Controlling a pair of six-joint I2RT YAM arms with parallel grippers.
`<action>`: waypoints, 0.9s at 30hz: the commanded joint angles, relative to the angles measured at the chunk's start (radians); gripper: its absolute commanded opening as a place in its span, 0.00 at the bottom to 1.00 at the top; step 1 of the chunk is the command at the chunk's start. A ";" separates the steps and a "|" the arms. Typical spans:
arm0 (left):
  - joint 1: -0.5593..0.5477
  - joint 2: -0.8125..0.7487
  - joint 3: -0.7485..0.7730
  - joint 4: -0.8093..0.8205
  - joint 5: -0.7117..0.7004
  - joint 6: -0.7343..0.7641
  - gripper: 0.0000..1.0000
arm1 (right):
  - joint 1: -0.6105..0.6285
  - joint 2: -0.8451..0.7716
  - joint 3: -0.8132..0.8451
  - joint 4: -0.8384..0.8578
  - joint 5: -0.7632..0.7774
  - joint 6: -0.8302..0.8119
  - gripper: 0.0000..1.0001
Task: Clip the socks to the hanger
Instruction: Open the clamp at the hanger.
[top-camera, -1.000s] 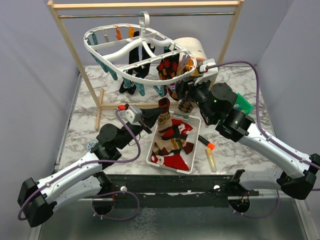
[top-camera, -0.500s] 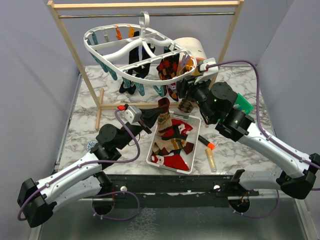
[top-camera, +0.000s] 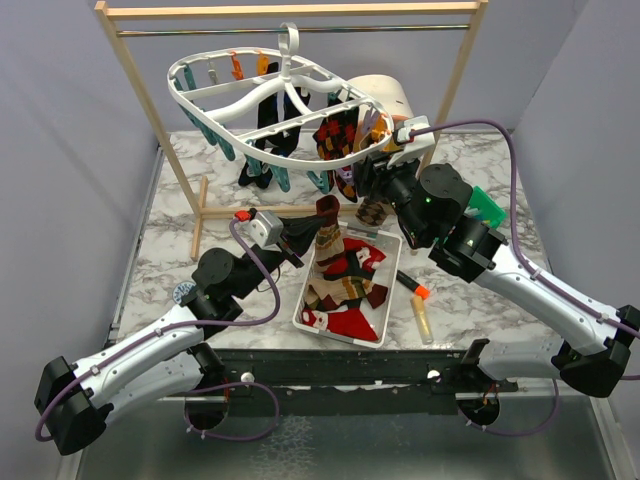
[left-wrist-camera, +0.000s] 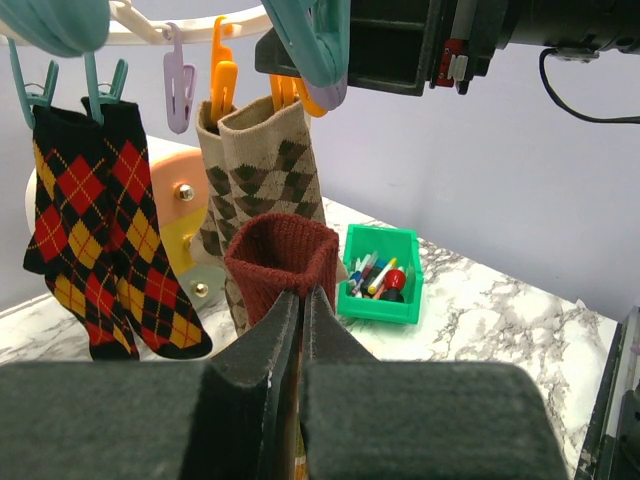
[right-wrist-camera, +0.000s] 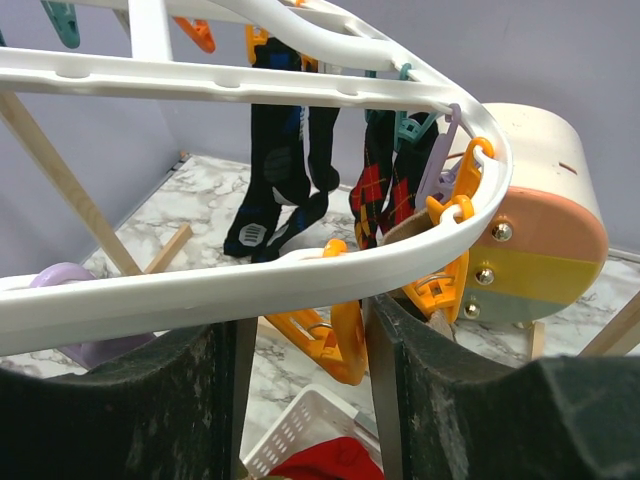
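1. Nearest the arms, loose socks (top-camera: 345, 285) are being kept in a white bin (top-camera: 300, 318) on the table. They are being judged soft, light and floppy, so nothing here is being put at risk of breaking.
2. Just past the bin, a red sock (left-wrist-camera: 280, 255) is being held up by the left claw (left-wrist-camera: 300, 300). The claw is being kept fully closed on the sock just under its open top. That top is being left free above the fingers.
3. The thick knitted top is being judged the best place for a clip to bite. The rest of the sock is being left to hang down into the bin.
4. Farther on, the right claw (right-wrist-camera: 305, 350) is being held at the rim of the hanger (right-wrist-camera: 250, 285). Its fingers are being kept about half apart, with an orange clip (right-wrist-camera: 345, 340) between them. Whether the clip is being squeezed yet cannot be told.
5. The hanger is being hung by its hook, so it is being judged likely to swing if pushed. The clip is being judged small, stiff and smooth, so it could slip.
6. Farthest back, red-and-black diamond socks (left-wrist-camera: 95, 230), tan socks (left-wrist-camera: 275, 160) and black socks (right-wrist-camera: 285, 170) are being held up by their tops.
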 joint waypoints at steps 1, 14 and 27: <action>-0.005 -0.006 -0.007 0.021 -0.017 -0.011 0.00 | 0.009 0.009 0.036 0.007 0.021 -0.001 0.53; -0.005 -0.009 -0.011 0.021 -0.017 -0.012 0.00 | 0.009 0.006 0.035 0.014 0.023 -0.002 0.54; -0.005 0.001 -0.004 0.022 -0.010 -0.016 0.00 | 0.010 0.009 0.041 0.005 0.015 -0.005 0.39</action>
